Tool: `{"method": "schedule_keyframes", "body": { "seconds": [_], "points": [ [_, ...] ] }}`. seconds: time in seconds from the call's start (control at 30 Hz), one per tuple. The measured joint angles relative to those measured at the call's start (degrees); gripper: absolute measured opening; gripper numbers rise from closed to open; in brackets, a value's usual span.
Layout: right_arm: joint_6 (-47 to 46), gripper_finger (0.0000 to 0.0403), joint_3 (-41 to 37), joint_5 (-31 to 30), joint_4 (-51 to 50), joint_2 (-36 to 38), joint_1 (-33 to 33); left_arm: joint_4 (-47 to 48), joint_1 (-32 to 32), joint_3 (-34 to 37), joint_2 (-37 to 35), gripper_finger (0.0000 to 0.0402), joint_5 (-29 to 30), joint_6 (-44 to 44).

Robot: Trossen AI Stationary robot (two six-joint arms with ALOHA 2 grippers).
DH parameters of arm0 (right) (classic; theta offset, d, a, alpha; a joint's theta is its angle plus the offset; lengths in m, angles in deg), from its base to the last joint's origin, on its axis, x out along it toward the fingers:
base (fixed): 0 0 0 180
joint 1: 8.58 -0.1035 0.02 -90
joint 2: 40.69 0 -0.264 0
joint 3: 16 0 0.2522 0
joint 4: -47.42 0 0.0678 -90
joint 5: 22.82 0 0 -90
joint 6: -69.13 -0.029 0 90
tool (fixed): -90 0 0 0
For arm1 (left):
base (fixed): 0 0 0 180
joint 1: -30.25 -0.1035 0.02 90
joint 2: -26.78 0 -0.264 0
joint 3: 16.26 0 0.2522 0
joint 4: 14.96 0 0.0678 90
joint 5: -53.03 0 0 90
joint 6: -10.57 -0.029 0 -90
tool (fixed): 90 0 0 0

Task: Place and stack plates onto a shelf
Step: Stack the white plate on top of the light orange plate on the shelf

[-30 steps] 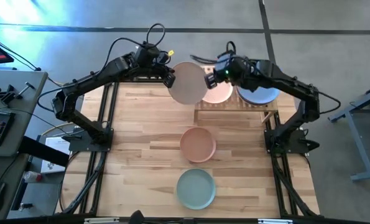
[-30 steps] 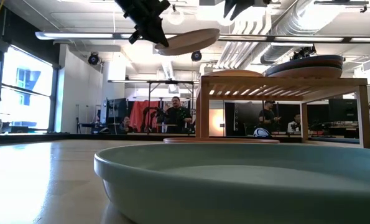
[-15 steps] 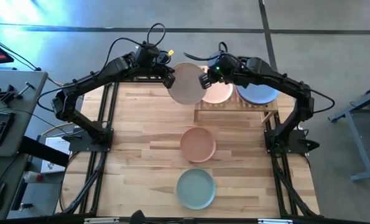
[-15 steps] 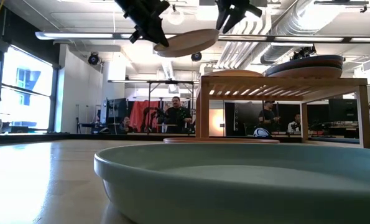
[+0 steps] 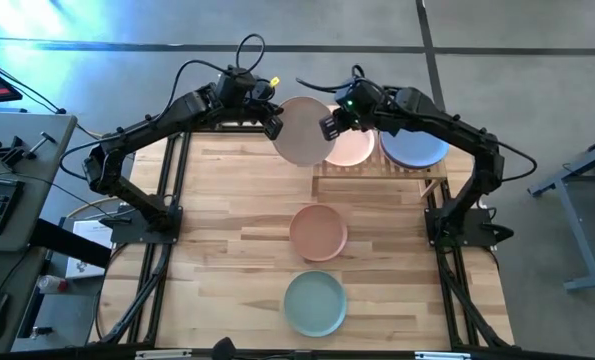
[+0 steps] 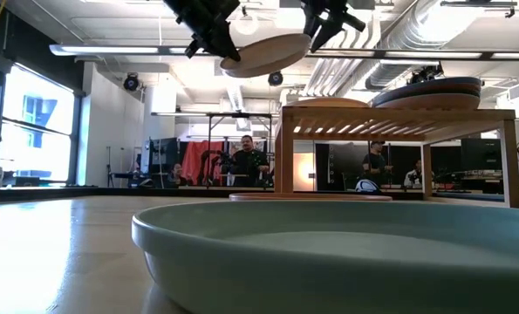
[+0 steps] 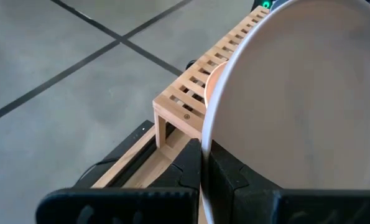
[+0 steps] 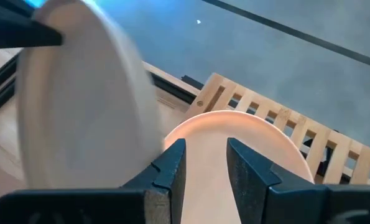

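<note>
The left fingers pinch a pale plate by its rim above the shelf, the right fingers wait open beside it, and a bump could knock it loose.

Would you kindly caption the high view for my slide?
Left pincer holds a beige plate beside the shelf; right pincer waits open.

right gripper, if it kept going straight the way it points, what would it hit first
Probably the tan plate on the shelf. The right gripper points past the beige plate held by the left gripper with open fingers, above the tan plate on the shelf; depth is unclear.
</note>
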Motion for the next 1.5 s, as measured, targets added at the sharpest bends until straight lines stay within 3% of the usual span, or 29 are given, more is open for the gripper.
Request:
{"method": "schedule_keyframes", "body": {
  "seconds": [0.3, 0.83, 1.13, 1.5],
  "points": [
    [1.6, 0.0083, 0.0, 2.1, 0.0, 0.0, 2.2, 1.2, 0.0, 0.0, 0.0, 0.0, 0.0, 0.0],
    [-1.0, 0.0083, 0.0, 17.4, 5.8, 1.8, 5.9, 6.1, -0.1, 0.0, 0.0, 0.0, 0.0, 1.1],
    [-0.8, 0.0083, -0.1, 13.7, 4.1, 1.3, 3.2, 6.1, -0.1, 0.0, 0.0, 0.0, 0.0, 1.1],
    [-0.4, 0.0083, -0.1, 13.7, 3.3, 1.0, 0.6, 6.1, 0.0, 0.0, 0.0, 0.0, 0.0, 1.7]
  ]
}}
